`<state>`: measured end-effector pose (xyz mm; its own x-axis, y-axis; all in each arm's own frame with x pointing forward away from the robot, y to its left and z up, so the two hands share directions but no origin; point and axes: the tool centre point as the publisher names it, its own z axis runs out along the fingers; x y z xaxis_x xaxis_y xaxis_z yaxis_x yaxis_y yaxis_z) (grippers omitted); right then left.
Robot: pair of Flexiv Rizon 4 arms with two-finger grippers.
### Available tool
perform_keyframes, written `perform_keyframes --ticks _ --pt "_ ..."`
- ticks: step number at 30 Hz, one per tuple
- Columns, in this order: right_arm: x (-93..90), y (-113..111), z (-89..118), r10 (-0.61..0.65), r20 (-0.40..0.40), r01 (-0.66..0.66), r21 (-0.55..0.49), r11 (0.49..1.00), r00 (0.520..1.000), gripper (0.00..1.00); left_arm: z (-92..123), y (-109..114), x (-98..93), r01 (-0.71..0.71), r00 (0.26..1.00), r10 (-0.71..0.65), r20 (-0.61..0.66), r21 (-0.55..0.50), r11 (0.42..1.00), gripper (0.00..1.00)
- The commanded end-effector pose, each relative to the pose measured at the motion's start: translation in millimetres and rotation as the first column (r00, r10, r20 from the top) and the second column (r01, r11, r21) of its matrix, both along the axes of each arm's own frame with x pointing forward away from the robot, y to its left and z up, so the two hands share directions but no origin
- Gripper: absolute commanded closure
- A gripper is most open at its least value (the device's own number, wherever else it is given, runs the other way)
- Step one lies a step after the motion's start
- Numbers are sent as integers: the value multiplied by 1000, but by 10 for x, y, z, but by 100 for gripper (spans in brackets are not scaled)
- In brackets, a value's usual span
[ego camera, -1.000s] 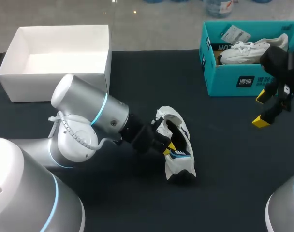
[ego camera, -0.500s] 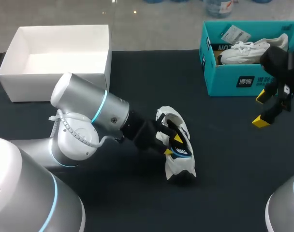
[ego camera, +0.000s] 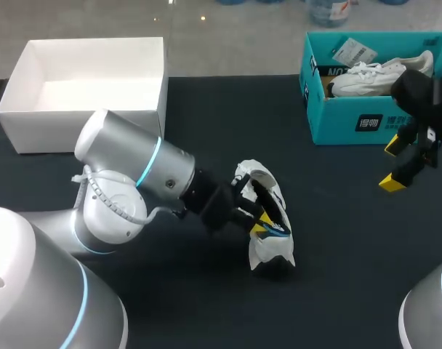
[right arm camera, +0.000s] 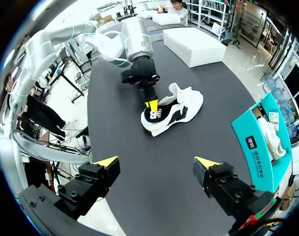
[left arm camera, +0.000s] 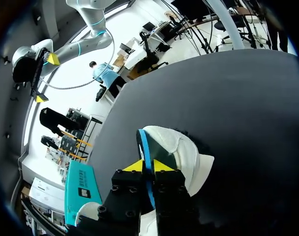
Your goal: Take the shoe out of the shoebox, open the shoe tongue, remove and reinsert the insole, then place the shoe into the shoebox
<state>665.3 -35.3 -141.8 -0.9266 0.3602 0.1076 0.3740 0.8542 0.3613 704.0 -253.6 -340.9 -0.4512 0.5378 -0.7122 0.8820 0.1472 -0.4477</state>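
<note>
Your head view looks down from above and behind, over the dark table (ego camera: 337, 240). Left wrist camera's right up close, peering along its fingers at the blue-edged insole (left arm camera: 141, 145) in the white shoe (left arm camera: 184, 150). Right wrist camera hangs high and well back, facing your left arm (right arm camera: 134, 39); every view shares that shoe.

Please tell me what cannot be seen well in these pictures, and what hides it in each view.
Left wrist view: the left gripper is shut on a blue strip of the shoe. Its own body covers the rest, so insole or collar is unclear.
Head view: the right arm hides part of the second shoe in the teal shoebox.
</note>
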Motion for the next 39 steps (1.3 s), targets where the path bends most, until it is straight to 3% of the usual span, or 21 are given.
perform_keyframes --ticks 1,9,15,25,26,29,34,39 --pt "19 4 -7 1 -3 -1 -2 1000 1000 0 -34 26 4 3 1000 -3 5 6 1000 100" --pt "19 4 -7 1 -3 -1 -2 1000 1000 0 -168 17 151 -5 1000 4 23 40 999 100" --pt "19 4 -7 1 -3 -1 -2 1000 1000 0 -279 3 137 -6 1000 6 12 60 998 100" --pt "19 4 -7 1 -3 -1 -2 1000 1000 0 -253 100 144 -13 1000 12 9 64 998 100" --pt "19 4 -7 1 -3 -1 -2 1000 1000 0 -233 105 159 -18 1000 17 15 60 998 84" --pt "19 4 -7 1 -3 -1 -2 1000 1000 0 -174 106 182 -29 999 28 21 47 998 59" --pt "19 4 -7 1 -3 -1 -2 1000 1000 0 -69 97 173 -29 999 28 31 23 999 57" --pt "19 4 -7 1 -3 -1 -2 1000 1000 0 -15 86 164 -20 999 20 40 9 1000 65"
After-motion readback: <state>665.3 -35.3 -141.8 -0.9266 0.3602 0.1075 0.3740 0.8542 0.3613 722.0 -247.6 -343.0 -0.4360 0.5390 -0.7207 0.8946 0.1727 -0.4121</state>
